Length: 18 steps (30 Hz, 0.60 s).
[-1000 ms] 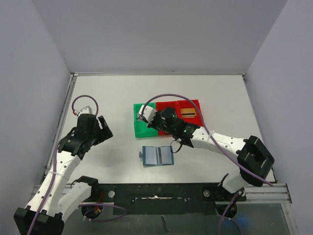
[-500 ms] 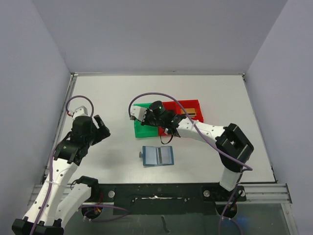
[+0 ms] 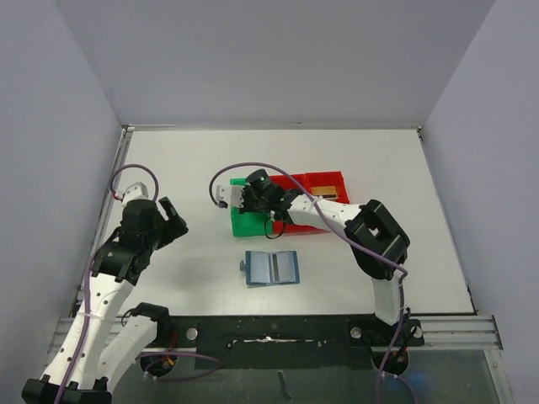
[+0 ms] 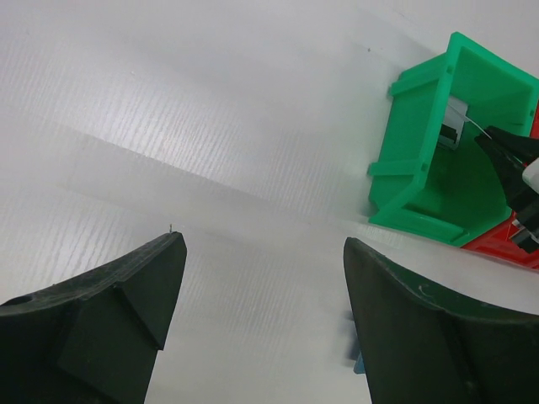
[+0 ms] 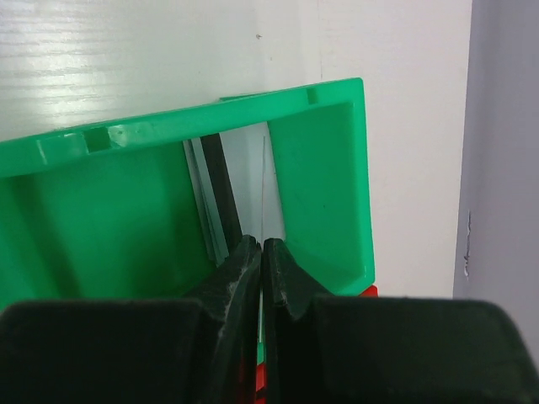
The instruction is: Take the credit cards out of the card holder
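The blue card holder [image 3: 271, 268] lies open and flat on the table, in front of the bins. Only a blue sliver of it [image 4: 359, 364] shows in the left wrist view. My right gripper [image 3: 245, 199] reaches into the green bin [image 3: 245, 221]. In the right wrist view it [image 5: 262, 244] is shut on a thin pale credit card [image 5: 264, 189], seen edge-on inside the green bin [image 5: 320, 185]. Other cards [image 5: 205, 198] lean in the same bin. My left gripper [image 3: 173, 220] hangs open and empty over bare table, left of the bins [image 4: 263, 244].
Red bins [image 3: 330, 181] adjoin the green bin on its right, and one holds a brownish card [image 3: 325, 193]. The green bin [image 4: 438, 160] shows at the upper right of the left wrist view. Grey walls enclose the table on three sides.
My right arm has come down, lowering the gripper into the green bin. My left arm has shifted slightly left and back.
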Each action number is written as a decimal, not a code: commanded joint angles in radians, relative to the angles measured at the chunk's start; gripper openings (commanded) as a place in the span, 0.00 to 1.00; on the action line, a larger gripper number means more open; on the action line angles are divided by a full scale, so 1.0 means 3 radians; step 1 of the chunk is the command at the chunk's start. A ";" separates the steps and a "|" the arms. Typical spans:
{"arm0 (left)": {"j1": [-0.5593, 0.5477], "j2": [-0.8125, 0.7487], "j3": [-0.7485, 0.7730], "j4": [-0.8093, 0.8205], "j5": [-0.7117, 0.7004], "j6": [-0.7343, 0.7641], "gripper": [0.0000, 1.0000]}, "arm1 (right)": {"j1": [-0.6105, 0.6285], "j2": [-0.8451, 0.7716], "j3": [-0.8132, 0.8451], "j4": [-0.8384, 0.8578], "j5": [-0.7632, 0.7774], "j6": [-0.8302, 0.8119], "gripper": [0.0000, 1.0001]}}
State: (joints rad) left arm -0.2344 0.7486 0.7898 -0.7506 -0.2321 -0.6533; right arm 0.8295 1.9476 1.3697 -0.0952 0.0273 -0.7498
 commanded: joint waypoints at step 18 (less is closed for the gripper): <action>0.0127 -0.0052 0.0001 0.0239 0.0065 0.0038 0.75 | -0.0102 0.0470 0.0434 0.0040 -0.0061 -0.0415 0.34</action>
State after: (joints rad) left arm -0.2070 0.7460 0.7895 -0.7437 -0.2268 -0.6502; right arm 0.8024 2.0888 1.4509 -0.0860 0.0299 -0.8547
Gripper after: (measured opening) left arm 0.750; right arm 0.303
